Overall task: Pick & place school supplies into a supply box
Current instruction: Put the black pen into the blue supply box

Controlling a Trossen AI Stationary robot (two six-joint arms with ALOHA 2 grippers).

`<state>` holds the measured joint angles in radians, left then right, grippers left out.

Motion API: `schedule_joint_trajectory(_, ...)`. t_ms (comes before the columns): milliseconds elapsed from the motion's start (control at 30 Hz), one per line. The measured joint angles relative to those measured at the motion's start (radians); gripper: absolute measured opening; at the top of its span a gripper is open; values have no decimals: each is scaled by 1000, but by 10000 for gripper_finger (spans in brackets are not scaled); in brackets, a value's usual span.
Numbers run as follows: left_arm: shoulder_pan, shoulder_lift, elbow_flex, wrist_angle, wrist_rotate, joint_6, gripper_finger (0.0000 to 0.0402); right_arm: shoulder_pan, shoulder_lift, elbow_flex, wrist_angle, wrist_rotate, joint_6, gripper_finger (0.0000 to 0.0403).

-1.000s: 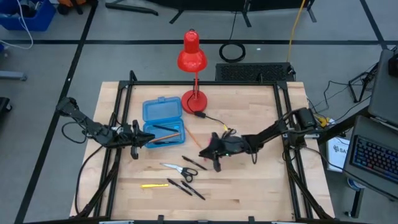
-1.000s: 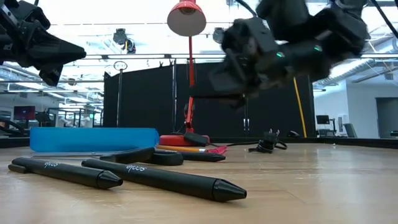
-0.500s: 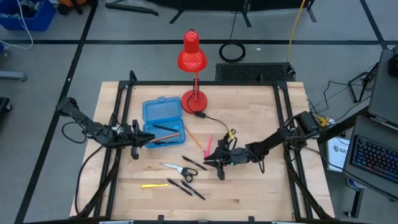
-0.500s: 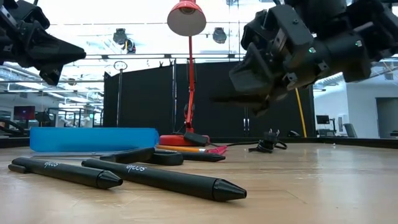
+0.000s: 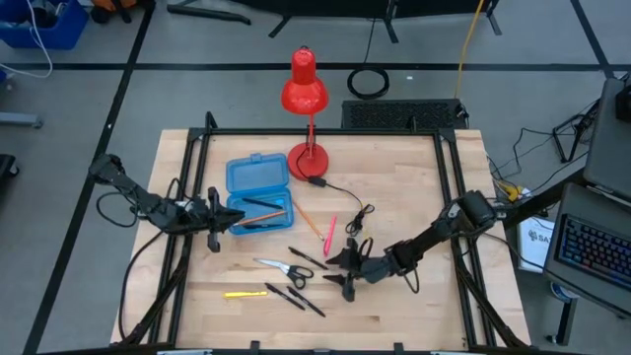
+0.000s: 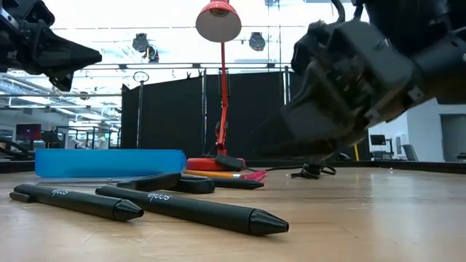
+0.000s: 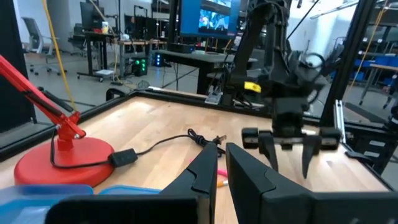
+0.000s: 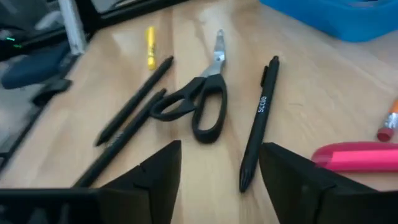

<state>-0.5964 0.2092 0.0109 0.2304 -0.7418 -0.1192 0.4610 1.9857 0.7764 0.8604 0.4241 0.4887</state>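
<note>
Right gripper (image 5: 344, 270): low over the wooden table (image 5: 414, 187), near the front middle; jaws spread wide, nothing between them; fingers (image 8: 158, 168) frame a black pen in the right wrist view.
Left gripper (image 5: 211, 223): at the table's left side, just beside the front corner of the supply box; fingers (image 7: 249, 177) close together with a thin gap, holding nothing visible.
Supply box (image 5: 258, 187): translucent blue case, lid open, left of centre, next to the lamp base; a few thin sticks lie inside its front half.
Scissors (image 5: 284, 268): flat on the wood, in front of the box, black handles toward the right gripper, silver blades pointing away to the left.
Black pen (image 8: 258, 121): lying just beside the scissors' handles, between the scissors and the pink pencil, directly ahead of the open right jaws.
Two more black pens (image 5: 296, 297): side by side near the front edge, forward of the scissors.
Yellow pencil (image 5: 245, 293): near the front edge, left of the two pens.
Pink pencil (image 5: 329, 234): on the wood between box and right gripper, apart from both.
Orange pencil (image 5: 309, 220): slanted, just right of the box.
Red desk lamp (image 5: 307, 108): upright at the table's far side, base on the wood, black cord (image 5: 345, 196) trailing toward the middle.
</note>
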Motion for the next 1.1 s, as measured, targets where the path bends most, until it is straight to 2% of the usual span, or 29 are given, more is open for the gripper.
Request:
schedule_joint_trajectory(333, 0, 0, 0, -7, 2, -18, 37, 9, 145, 106, -7, 67, 3, 200)
schedule_joint_trajectory(567, 0, 0, 0, -30, 10, -45, 37, 39, 158, 114, -5, 184, -31, 199)
schedule_joint_trajectory(700, 0, 0, 0, -33, 10, -53, 37, 45, 158, 115, -36, 229, 3, 199)
schedule_joint_trajectory(800, 0, 0, 0, -34, 10, -71, 37, 45, 156, 116, -69, 233, 45, 199)
schedule_joint_trajectory(1100, 0, 0, 0, -34, 11, -76, 37, 3, 156, 116, -77, 225, 18, 199)
